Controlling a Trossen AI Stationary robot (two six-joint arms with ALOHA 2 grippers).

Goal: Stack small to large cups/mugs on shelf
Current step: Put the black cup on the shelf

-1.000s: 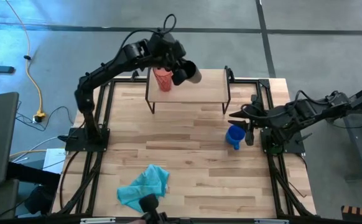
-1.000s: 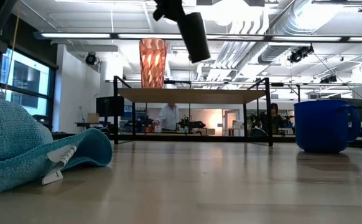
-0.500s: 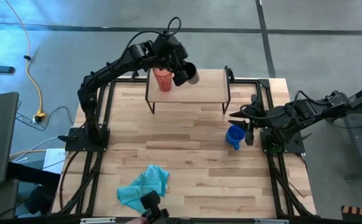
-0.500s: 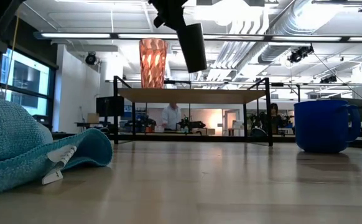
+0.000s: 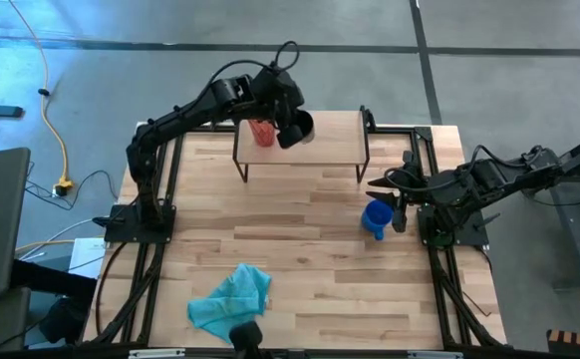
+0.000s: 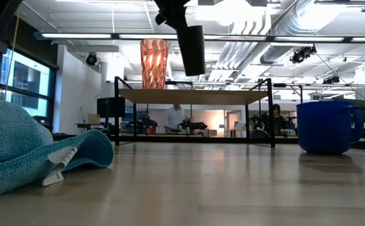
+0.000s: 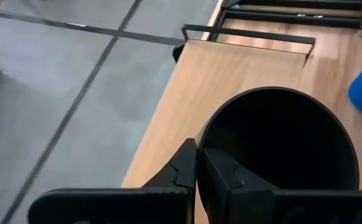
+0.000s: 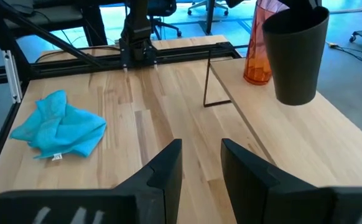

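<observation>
A black cup hangs above the light-wood shelf, with my left gripper shut on it. Just left of it, the red ribbed tumbler stands upright on the shelf's left part. The blue mug stands on the tabletop at the right, in front of the shelf. High above the tabletop, toward the table's right edge, my right gripper waits open with nothing between its fingers. My left gripper holds the black cup by its rim, one finger inside the cup and one outside on its wall. The fingers slant down from above and from the table's left. The cup hangs lifted clear above the shelf, mouth up and nearly upright.
A teal cloth lies crumpled near the table's front edge, left of the middle. The shelf's right part is bare. Black frame rails run along the table's sides. People show in the room far behind the table.
My left gripper has carried the black cup a little down. The cup, which slanted with its bottom toward the table's right, has tipped to nearly upright and stays clear of the shelf.
</observation>
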